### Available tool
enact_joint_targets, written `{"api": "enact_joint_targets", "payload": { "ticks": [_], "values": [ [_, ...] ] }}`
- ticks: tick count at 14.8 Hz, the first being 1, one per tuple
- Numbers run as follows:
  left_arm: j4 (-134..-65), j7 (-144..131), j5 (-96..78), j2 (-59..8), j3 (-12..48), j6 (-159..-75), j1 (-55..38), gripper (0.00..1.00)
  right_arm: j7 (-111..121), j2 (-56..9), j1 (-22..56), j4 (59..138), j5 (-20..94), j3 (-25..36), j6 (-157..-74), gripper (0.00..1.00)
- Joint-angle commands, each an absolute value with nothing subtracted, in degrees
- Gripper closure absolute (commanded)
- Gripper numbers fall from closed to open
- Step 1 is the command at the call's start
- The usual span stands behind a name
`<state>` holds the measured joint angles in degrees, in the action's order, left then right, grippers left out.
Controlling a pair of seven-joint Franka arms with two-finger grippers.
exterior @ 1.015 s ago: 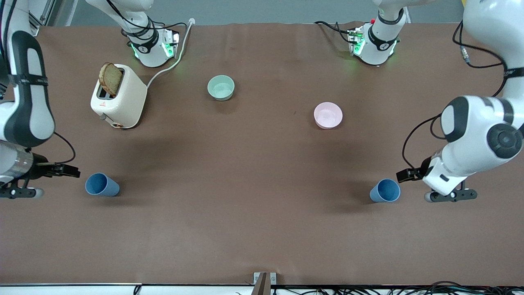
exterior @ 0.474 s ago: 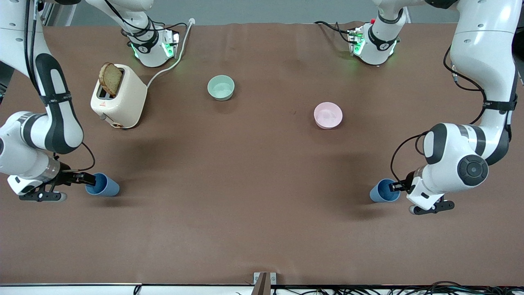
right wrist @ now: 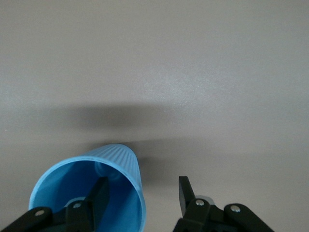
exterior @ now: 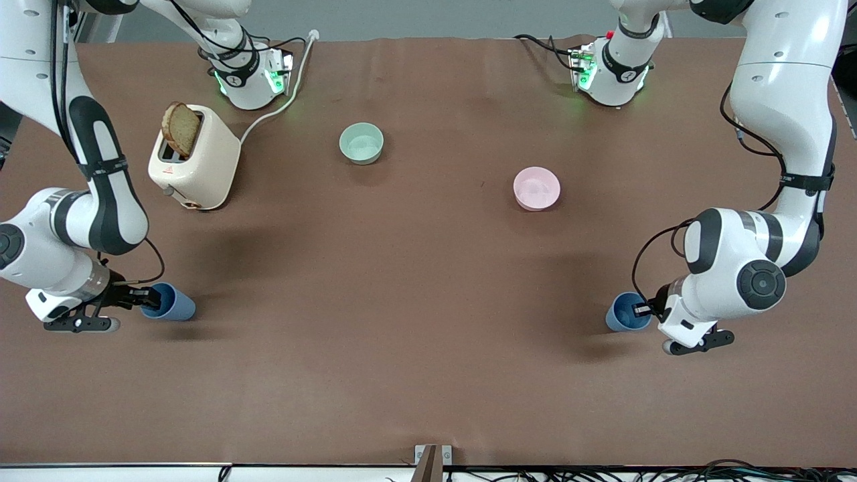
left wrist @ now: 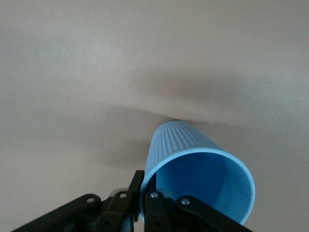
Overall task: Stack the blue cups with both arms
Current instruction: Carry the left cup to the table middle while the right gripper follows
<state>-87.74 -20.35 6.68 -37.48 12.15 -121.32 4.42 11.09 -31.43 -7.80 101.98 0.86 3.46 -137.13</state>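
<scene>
Two blue cups stand upright on the brown table, near the front camera. One cup (exterior: pixel 175 304) is at the right arm's end, the other cup (exterior: pixel 622 314) at the left arm's end. My right gripper (exterior: pixel 148 298) is open astride its cup's rim; the right wrist view shows the gripper (right wrist: pixel 143 188) with one finger inside the cup (right wrist: pixel 113 162) and one outside, well apart. My left gripper (exterior: pixel 641 309) is at the other cup's rim; in the left wrist view the gripper (left wrist: pixel 144 186) is pinched shut on the wall of the cup (left wrist: pixel 193 147).
A cream toaster (exterior: pixel 197 161) with a slice of bread stands toward the right arm's base, its cable running to the back. A pale green bowl (exterior: pixel 361 142) and a pink bowl (exterior: pixel 536 188) sit mid-table, farther from the front camera than the cups.
Both arms have swung in from the table ends and lowered onto the cups' rims. The left gripper's fingers now pinch its cup's wall.
</scene>
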Motion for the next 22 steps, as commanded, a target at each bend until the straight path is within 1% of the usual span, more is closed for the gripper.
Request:
{"api": "enact_joint_targets", "payload": {
  "ticks": [1, 3, 4, 5, 6, 8, 11, 13, 15, 18, 20, 22],
  "values": [
    [-86.7, -23.5, 7.1, -35.3, 17.7, -120.1, 4.1, 1.00, 11.1, -31.4, -7.8, 102.9, 1.7, 3.3, -137.7, 0.57],
    [-86.7, -28.4, 7.2, -34.7, 23.0, -120.1, 2.6, 1.00, 11.1, -31.4, -7.9, 102.9, 1.7, 3.3, -137.5, 0.80],
    [-86.5, -33.2, 7.9, -34.8, 24.2, -120.1, 0.0, 1.00, 11.0, -31.3, -7.9, 102.8, 1.7, 3.3, -137.4, 0.91],
    [-86.5, -37.5, 7.9, -35.1, 24.3, -120.1, -3.2, 1.00, 10.7, -31.3, -7.9, 102.7, 1.7, 3.3, -137.3, 0.97],
    [-86.5, -40.4, 7.9, -35.2, 24.3, -120.1, -6.6, 1.00, 10.5, -31.2, -7.9, 102.6, 1.7, 3.3, -137.3, 0.99],
    [-85.9, -46.3, 7.7, -36.6, 24.0, -120.5, -12.6, 1.00, 10.7, -30.2, -7.8, 101.7, 1.7, 3.2, -135.4, 0.99],
    [-84.0, -53.9, 7.8, -38.6, 24.0, -120.7, -18.5, 1.00, 9.0, -27.3, -7.6, 97.3, 1.7, 3.1, -126.5, 0.99],
    [-83.8, -57.3, 7.9, -39.4, 23.6, -120.8, -21.2, 1.00, 4.2, -25.2, -6.2, 94.8, 1.7, 3.0, -121.8, 0.99],
    [-83.8, -57.7, 7.9, -40.4, 23.6, -120.9, -22.4, 1.00, -3.2, -23.3, -2.9, 92.7, 1.7, 2.6, -117.4, 0.99],
    [-83.7, -58.0, 7.9, -42.1, 23.5, -121.2, -23.6, 0.99, -13.0, -21.8, -1.8, 90.8, 1.6, -2.4, -113.3, 0.99],
    [-83.7, -58.0, 7.9, -42.8, 23.5, -122.8, -23.7, 0.99, -19.5, -20.9, -1.8, 90.4, 1.5, -5.8, -113.3, 0.99],
    [-83.7, -58.4, 7.9, -43.7, 23.0, -124.7, -24.7, 0.98, -27.9, -20.6, -1.8, 89.8, 0.7, -11.0, -113.0, 0.99]
  ]
}}
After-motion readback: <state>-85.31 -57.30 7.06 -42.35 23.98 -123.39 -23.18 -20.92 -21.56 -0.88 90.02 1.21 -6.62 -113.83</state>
